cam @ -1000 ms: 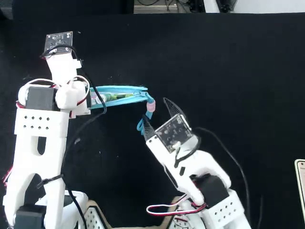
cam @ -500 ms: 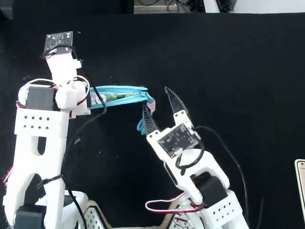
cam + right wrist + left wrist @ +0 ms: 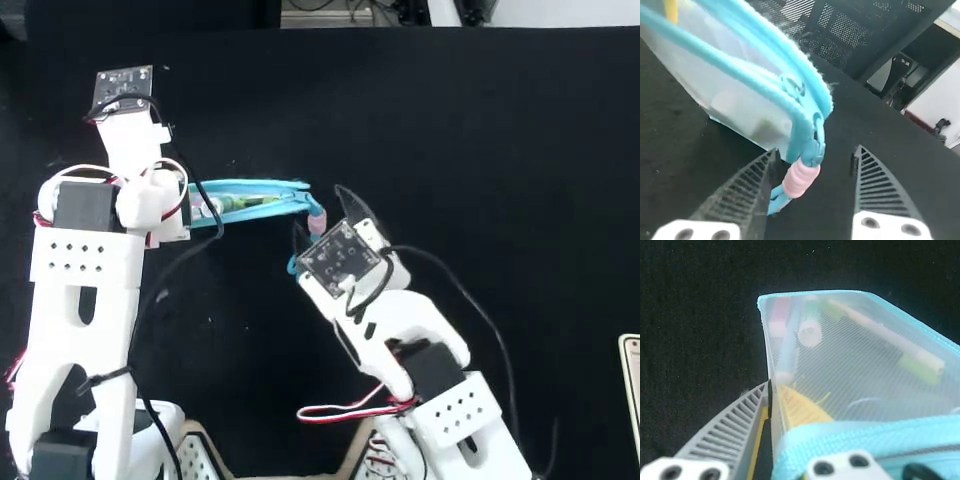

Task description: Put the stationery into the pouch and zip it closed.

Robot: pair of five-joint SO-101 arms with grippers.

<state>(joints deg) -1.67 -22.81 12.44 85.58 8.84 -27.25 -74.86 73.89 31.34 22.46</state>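
Pouch point(image 3: 715, 95) dangles its zipper pull point(image 3: 801, 181) inside the spread right gripper point(image 3: 815, 149).

Bright light, seemingly from overhead, glares off the translucent pouch point(image 3: 855, 370) against the dark table point(image 3: 700, 315).

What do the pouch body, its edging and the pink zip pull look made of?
Pouch body: translucent plastic sheet, likely vinyl, with a fine grid; the stationery shows through. Edging: teal fabric tape, matte, with a visible weave. Pink zip pull: ribbed, matte bead, rubber or soft plastic; can't tell which.
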